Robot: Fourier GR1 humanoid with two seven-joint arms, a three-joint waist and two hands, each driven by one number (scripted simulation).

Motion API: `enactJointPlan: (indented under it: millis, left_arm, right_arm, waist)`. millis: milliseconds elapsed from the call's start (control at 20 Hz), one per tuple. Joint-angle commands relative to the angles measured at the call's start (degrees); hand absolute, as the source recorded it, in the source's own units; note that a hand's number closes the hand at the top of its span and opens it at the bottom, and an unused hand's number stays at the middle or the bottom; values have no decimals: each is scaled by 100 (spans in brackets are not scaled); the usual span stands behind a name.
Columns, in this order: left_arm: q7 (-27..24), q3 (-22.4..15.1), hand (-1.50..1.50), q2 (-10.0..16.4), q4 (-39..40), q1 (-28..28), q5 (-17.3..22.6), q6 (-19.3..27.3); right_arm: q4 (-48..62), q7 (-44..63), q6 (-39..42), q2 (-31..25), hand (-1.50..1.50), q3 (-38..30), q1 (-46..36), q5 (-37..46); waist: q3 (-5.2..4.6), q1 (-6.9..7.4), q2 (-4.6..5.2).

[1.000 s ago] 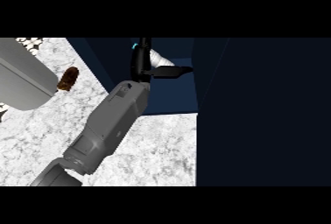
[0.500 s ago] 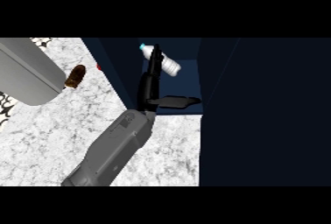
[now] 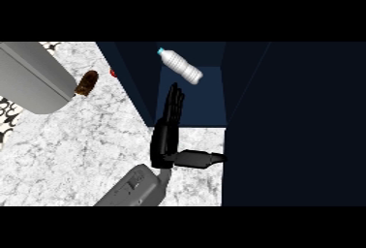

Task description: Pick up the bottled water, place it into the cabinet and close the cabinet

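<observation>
Darkness takes up the view's right side: one big navy panel of the cabinet (image 3: 204,104), w/ no edge or handle to read, so can't tell if it's door or wall. Only the lighter blue recess btwn the dark sides reads as the inside. Red bit (image 3: 113,73) pokes out at the cabinet's left side, mostly hidden; can't ID it. Grey block (image 3: 32,77) at upper left is cut off by the view's top & left edges, its rounded lower end over the marble surface (image 3: 79,145). Just beside its right flank is a small dark-brown oblong item (image 3: 86,83), too small to name. Black-and-white patterned strip (image 3: 4,118) at the far left edge is mostly out of frame. Forearm (image 3: 136,190) comes in from the btm edge, only its front part showing.

Left hand (image 3: 166,138) is seen edge-on at the mouth of the recess, fingers (image 3: 173,99) straight, pressed together, pointing into the cabinet. Thumb (image 3: 200,159) sticks out sideways to the right. It holds nothing.

Bottled water (image 3: 181,67) is inside the recess, tilted, blue cap (image 3: 161,50) to the upper left, base to the lower right. It sits just beyond the fingertips & slightly right of them, w/ a gap, not touching. Can't tell from this angle whether it lies on the cabinet floor.
</observation>
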Motion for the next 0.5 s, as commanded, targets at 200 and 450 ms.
enactJointPlan:
  millis: [200,450]
  left_arm:
    - [331,-867,150,813,-1880,1410,-275,-85]
    - [16,-983,150,1349,-2457,2244,-380,-249]
  right_arm:
    - [-904,413,175,-334,150,-172,233,25]
    - [-1221,630,324,-262,150,268,413,162]
  waist:
    - [-1,19,2]
    - [-4,-22,22]
